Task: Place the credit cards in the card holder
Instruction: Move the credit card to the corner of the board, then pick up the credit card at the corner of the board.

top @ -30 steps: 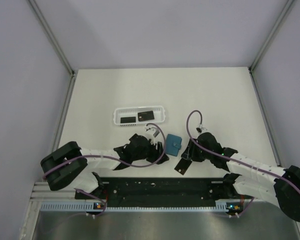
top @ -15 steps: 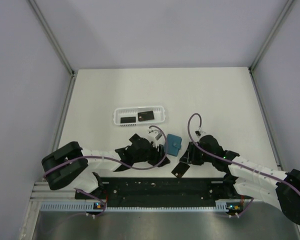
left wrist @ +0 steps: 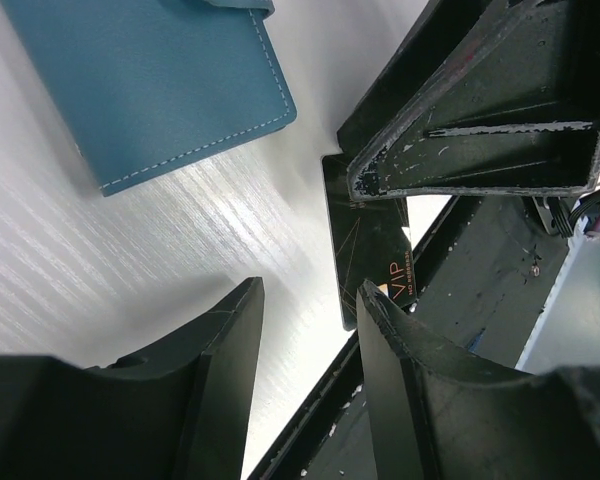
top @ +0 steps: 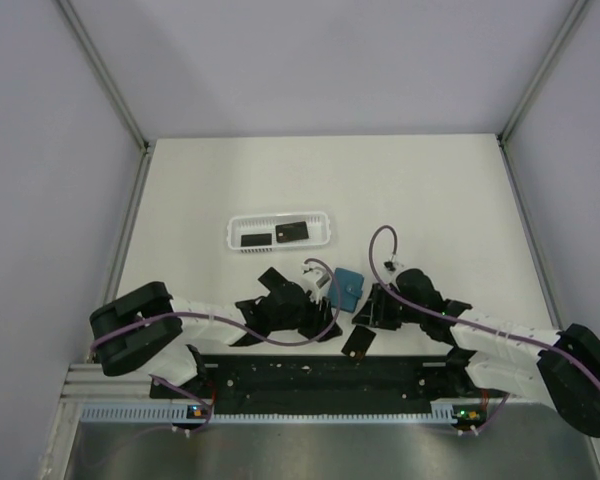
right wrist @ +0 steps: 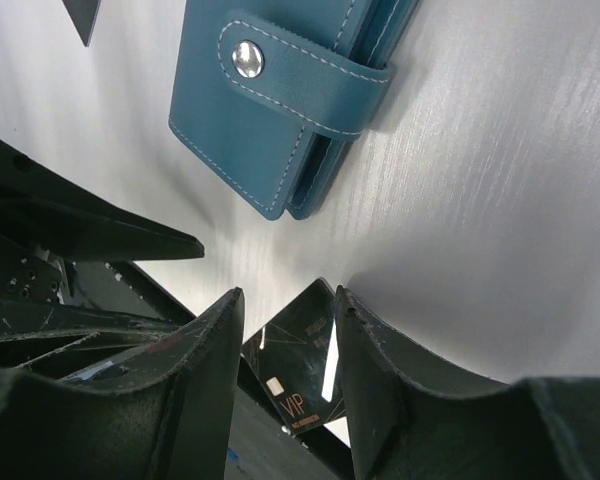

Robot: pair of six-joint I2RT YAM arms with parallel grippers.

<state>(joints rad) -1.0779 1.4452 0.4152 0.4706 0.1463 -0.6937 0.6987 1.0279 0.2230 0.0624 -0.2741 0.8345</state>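
Observation:
The teal-blue card holder (top: 347, 289) lies shut on the table; it also shows in the left wrist view (left wrist: 150, 80) and the right wrist view (right wrist: 280, 110). One black credit card (top: 358, 342) lies flat at the table's front edge, partly over the black rail. It shows between my right gripper's fingers (right wrist: 300, 365) and next to my left gripper's finger (left wrist: 375, 250). My right gripper (top: 365, 318) (right wrist: 288, 297) is open just above this card. My left gripper (top: 330, 324) (left wrist: 308, 290) is open and empty just left of it. Two more cards (top: 254, 240) (top: 294, 231) lie in the white basket.
The white basket tray (top: 280, 218) stands behind the grippers. The black rail (top: 320, 375) runs along the table's front edge. The two grippers are close together, and the right finger (left wrist: 480, 130) fills part of the left wrist view.
The right gripper has moved left and toward the front edge, and the card has slid with it just onto the rail's edge. The left gripper has moved toward the front edge, close beside the card.

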